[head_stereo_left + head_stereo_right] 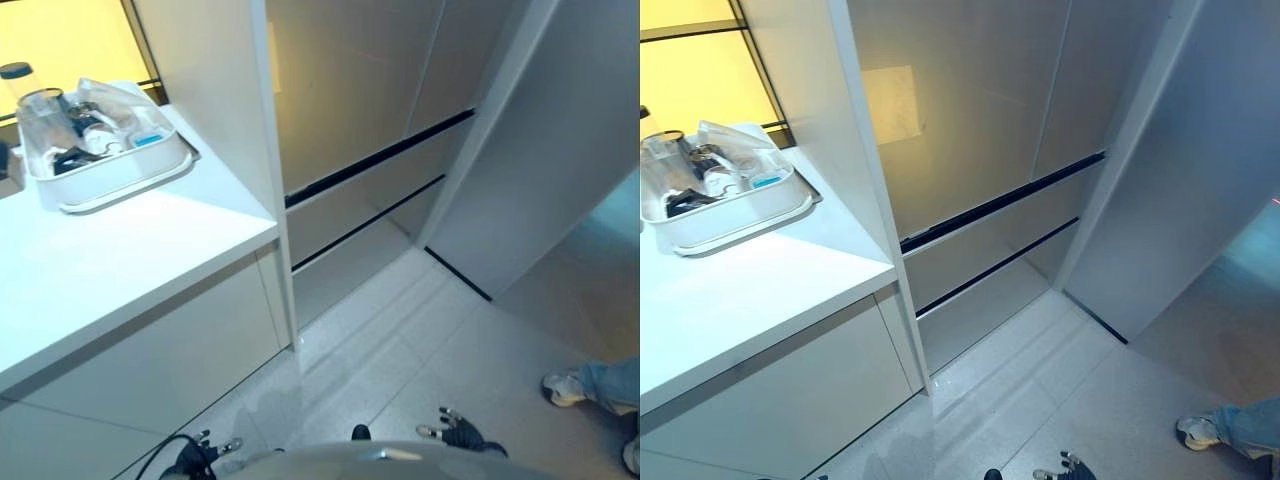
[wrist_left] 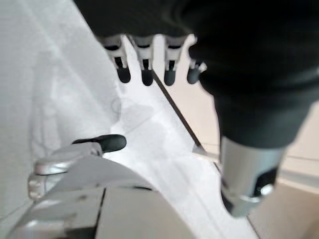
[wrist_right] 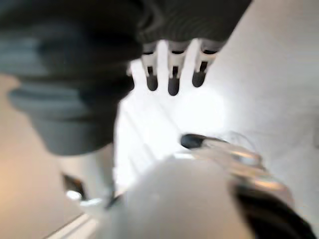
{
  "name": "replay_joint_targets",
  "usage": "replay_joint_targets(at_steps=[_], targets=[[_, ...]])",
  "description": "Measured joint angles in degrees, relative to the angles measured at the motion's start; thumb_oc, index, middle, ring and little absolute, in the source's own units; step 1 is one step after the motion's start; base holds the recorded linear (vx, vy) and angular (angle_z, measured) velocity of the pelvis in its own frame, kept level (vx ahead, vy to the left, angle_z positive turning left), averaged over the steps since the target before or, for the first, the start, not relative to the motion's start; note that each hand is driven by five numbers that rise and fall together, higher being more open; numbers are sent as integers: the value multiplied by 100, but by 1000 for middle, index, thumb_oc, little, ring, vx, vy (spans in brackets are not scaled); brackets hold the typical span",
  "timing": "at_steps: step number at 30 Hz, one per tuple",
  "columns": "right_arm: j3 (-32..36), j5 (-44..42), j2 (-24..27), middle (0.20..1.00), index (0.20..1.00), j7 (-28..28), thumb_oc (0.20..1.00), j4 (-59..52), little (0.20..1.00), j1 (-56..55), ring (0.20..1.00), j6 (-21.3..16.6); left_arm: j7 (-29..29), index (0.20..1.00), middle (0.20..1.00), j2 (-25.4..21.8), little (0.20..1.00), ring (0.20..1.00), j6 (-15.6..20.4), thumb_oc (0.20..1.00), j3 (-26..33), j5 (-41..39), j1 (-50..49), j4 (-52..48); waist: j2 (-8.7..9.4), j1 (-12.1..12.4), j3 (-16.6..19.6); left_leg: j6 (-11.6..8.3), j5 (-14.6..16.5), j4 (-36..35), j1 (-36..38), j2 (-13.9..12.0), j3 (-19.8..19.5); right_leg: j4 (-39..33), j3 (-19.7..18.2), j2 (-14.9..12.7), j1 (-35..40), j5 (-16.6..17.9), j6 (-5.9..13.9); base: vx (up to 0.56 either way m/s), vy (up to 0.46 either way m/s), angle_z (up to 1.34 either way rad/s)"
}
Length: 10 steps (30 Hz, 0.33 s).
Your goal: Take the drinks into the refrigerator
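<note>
Over on the left, a white worktop (image 1: 110, 250) carries a white tray (image 1: 110, 175) packed with clear containers and a dark-capped bottle (image 1: 18, 75), the only drink-like things in sight, though what they hold cannot be told. Next comes a tall white panel (image 1: 215, 110), then the refrigerator (image 1: 370, 130), its grey doors closed, with dark gaps above its two lower drawers. Down at the lower edge, the left hand (image 2: 144, 59) hangs over the pale floor (image 1: 400, 350), fingers (image 2: 123, 74) straight and holding nothing; the right hand (image 3: 174, 64) hangs likewise, fingers relaxed and empty. Farthest right stand a person's shoe (image 1: 565, 388) and trouser leg (image 1: 612, 385).
</note>
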State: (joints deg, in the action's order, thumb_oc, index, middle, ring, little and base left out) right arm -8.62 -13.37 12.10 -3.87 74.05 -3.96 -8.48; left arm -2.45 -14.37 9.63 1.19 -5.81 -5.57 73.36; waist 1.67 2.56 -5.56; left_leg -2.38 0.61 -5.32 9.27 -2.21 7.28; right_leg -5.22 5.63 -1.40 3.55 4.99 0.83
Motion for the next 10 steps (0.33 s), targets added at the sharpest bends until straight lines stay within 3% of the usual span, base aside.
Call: replay_joint_targets(at_steps=[10], targets=[[-26, -85, -16, 1000, 1000, -25, 1000, -25, 1000, 158, 1000, 21, 25, 1000, 1000, 9, 1000, 1000, -26, 1000, -99, 1, 34, -5, 5, 23, 11, -10, 3, 0, -25, -14, -191, 0, 193, -8, 55, -65, -19, 19, 4, 10]])
